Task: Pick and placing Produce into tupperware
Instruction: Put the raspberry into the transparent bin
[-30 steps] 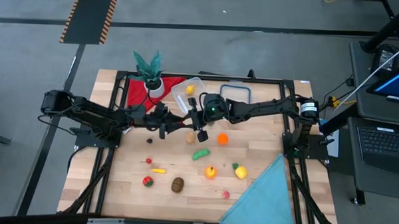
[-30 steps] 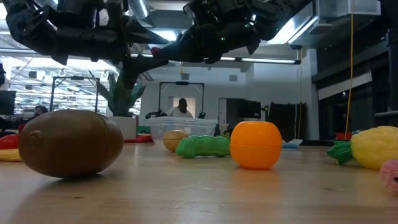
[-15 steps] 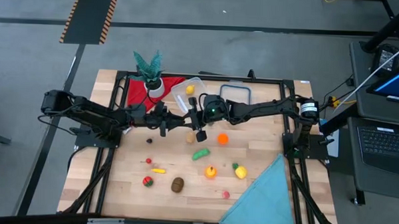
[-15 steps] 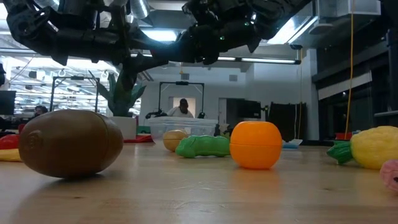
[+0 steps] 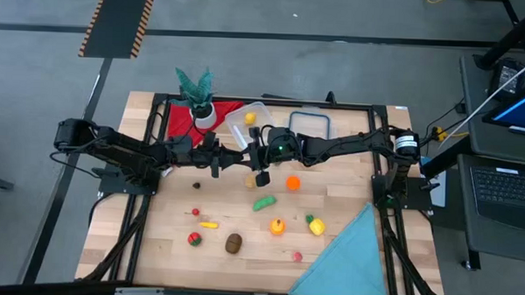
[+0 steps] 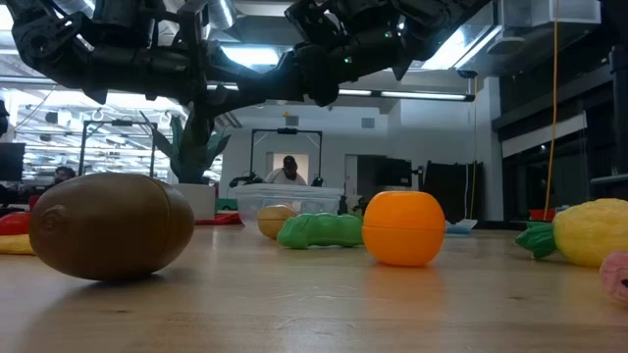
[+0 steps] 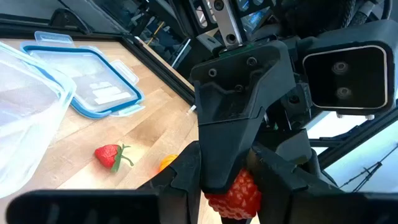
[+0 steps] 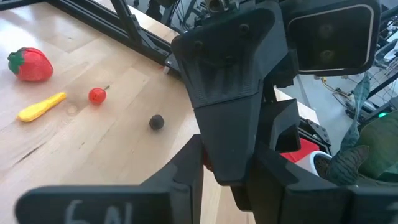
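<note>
My two grippers meet high above the table's middle, left gripper (image 5: 234, 160) coming from the left and right gripper (image 5: 252, 159) from the right. Both are shut on one piece of produce, a red bumpy berry (image 7: 235, 196). The clear tupperware (image 5: 248, 121) stands on the table just beyond them with a yellow fruit inside. More produce lies on the near half: an orange (image 5: 293, 183), a green pod (image 5: 264, 202), a brown kiwi (image 5: 234, 243) and several others. My left gripper pinches the red berry (image 7: 235, 196) between its two fingers, coming at it level from the table's left. The berry is lifted well clear of the table. My right gripper holds the same berry from the table's right, slanting slightly down. In its own wrist view the left gripper's body hides all but a red sliver (image 8: 203, 163), so I cannot tell which part it has.
The flat clear lid (image 5: 309, 123) lies right of the tupperware. A potted plant (image 5: 197, 97) stands on a red cloth (image 5: 184, 123) at the far left. A blue cloth (image 5: 346, 255) covers the near right corner. A person (image 6: 287, 172) shows in the room behind.
My left gripper's fingers have drawn together around the red berry, which stays in the right gripper high above the table. In the low view the berry, seen between the fingers before, is now hidden. The right wrist has turned a little.
</note>
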Controlling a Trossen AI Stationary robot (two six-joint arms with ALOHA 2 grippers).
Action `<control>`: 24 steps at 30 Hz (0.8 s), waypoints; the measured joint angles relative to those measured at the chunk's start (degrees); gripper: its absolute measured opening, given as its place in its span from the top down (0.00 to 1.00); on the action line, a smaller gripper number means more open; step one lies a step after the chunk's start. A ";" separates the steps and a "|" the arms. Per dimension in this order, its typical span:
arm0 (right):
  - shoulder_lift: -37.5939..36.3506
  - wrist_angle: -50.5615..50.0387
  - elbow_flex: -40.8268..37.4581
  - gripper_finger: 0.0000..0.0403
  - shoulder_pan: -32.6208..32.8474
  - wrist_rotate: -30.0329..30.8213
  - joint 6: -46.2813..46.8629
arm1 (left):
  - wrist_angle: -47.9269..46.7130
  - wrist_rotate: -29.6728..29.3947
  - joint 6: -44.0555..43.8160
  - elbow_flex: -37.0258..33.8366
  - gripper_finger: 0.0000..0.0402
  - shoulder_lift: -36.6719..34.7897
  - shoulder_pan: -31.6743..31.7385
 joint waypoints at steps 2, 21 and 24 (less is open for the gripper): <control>0.00 0.06 0.00 0.78 0.00 0.08 0.02 | 0.00 -0.02 -0.02 0.00 0.75 0.00 0.00; 0.00 0.72 0.00 0.78 -0.02 2.83 -0.71 | 0.28 -0.46 0.50 0.07 0.65 -0.04 -0.04; 0.00 0.28 0.00 0.78 -0.02 2.83 -1.01 | 0.05 -0.44 0.47 0.07 0.66 -0.04 -0.09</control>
